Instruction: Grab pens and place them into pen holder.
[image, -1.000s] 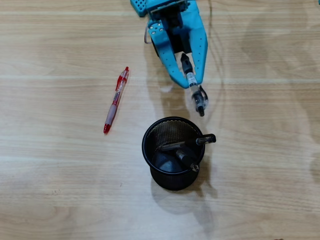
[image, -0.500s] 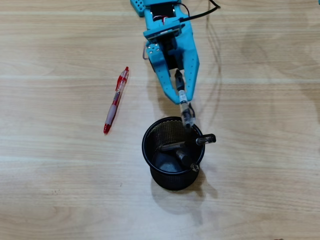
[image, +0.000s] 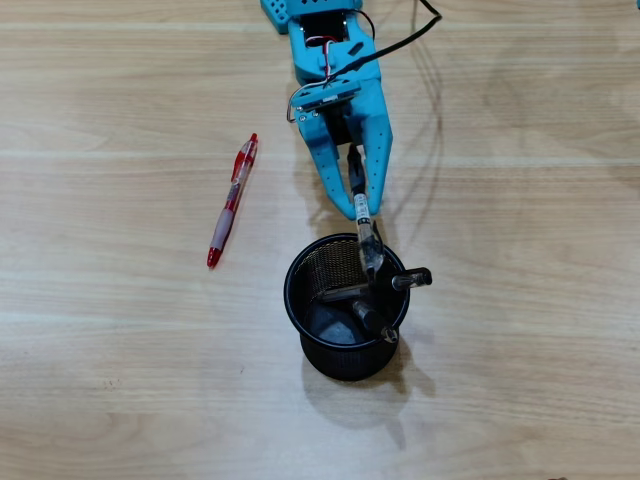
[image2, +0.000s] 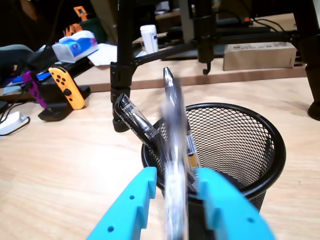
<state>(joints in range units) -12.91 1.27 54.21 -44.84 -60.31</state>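
Pens are the objects of the task, and we see one of them, the clear pen, clamped between the blue fingers of the gripper, its lower end reaching over the rim of the pen holder. In the wrist view this pen is blurred and stands nearly upright before the black mesh cup. We judge it light, stiff and smooth, so a grasp near mid-barrel should limit pivoting. Two further pens already lean inside the holder, their ends projecting past the rim to the right in the overhead view. A red pen lies on the bench, well apart to the left.
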